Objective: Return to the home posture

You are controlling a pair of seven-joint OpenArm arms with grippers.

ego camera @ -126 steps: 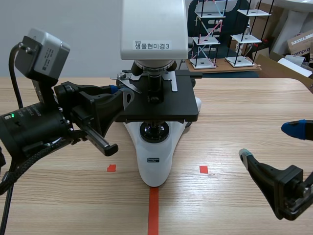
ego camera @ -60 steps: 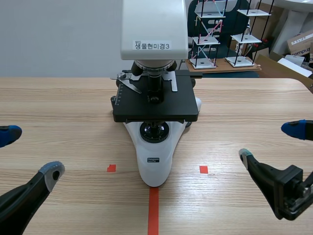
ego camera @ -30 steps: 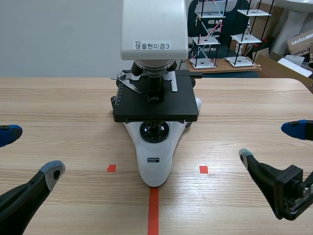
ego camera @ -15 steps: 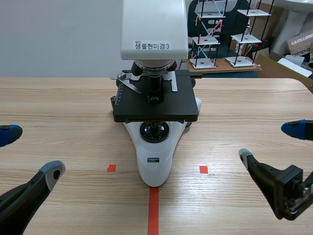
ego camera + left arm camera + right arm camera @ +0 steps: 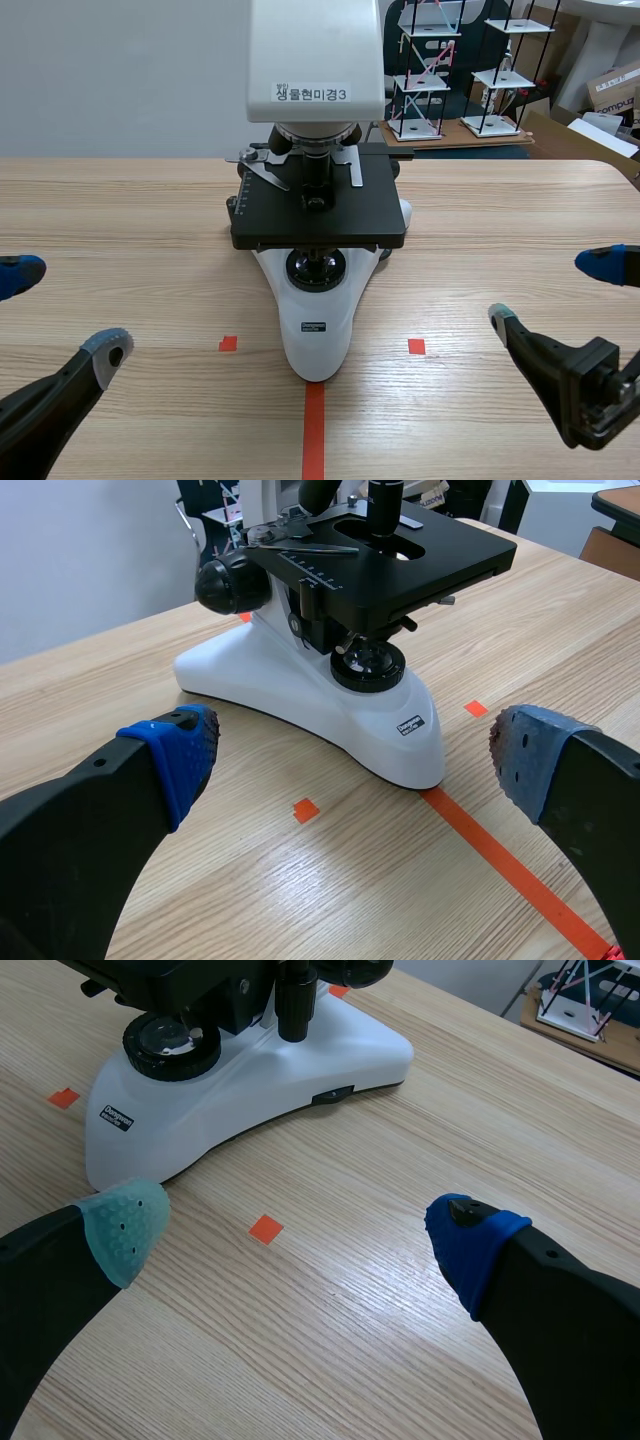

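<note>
Progress looks all but complete: the left gripper and right gripper hang low over the table, one on each side of the microscope, both well apart from it and touching nothing. Each has its fingers spread wide and empty. Each gripper's long axis runs from the robot's side toward the microscope's base, tips pointing inward and partly forward. Given this symmetric pose, I judge that little or nothing is left to do.
</note>
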